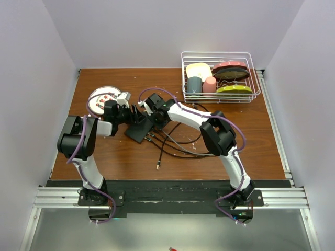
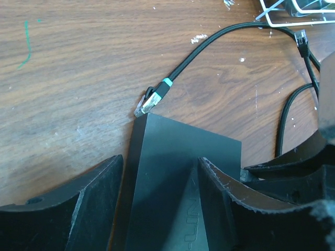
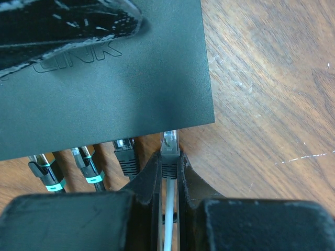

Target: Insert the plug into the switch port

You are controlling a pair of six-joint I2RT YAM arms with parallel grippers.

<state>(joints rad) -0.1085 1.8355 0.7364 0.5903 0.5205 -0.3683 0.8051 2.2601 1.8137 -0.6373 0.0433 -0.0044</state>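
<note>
**Right gripper (image 3: 168,172) pinches plug (image 3: 169,144) at the switch (image 3: 104,78)**

Its tip sits at the switch edge, beside three seated cables (image 3: 123,157). My left gripper (image 2: 159,167) spreads wide over the switch, bracing it, I judge. I should keep the plug square and level, then push gently until it seats.

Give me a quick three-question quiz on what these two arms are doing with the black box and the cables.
1. True or false: the right gripper pinches a plug at the edge of the black box.
2. How many other plugs line that same edge? A) one B) three C) six
3. Fill in: the wire dish rack stands at the far ____ corner of the table.
Key: 1 true; 2 B; 3 right.
</note>
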